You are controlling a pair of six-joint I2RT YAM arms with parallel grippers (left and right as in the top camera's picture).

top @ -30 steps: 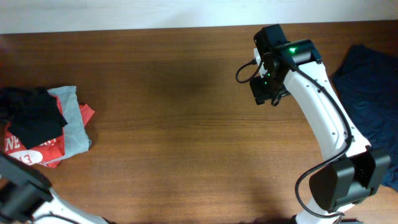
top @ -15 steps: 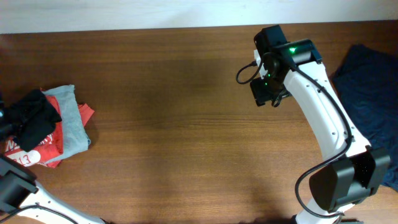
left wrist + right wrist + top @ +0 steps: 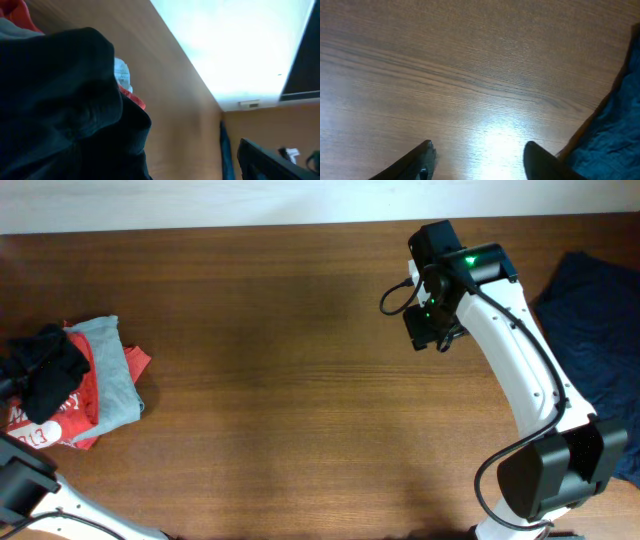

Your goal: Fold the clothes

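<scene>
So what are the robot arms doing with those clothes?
The left arm is over at the clothes pile, where a black garment sits bunched on red and grey ones. Its camera sees mostly black cloth, so I can't tell if it grips. The right gripper hangs open above the table, near a dark blue garment. Nothing looks folded yet.

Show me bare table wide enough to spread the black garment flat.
Broad bare wood table from the clothes pile at left across to the right arm. Crowded: left edge with that pile, right edge under the dark blue garment.
</scene>
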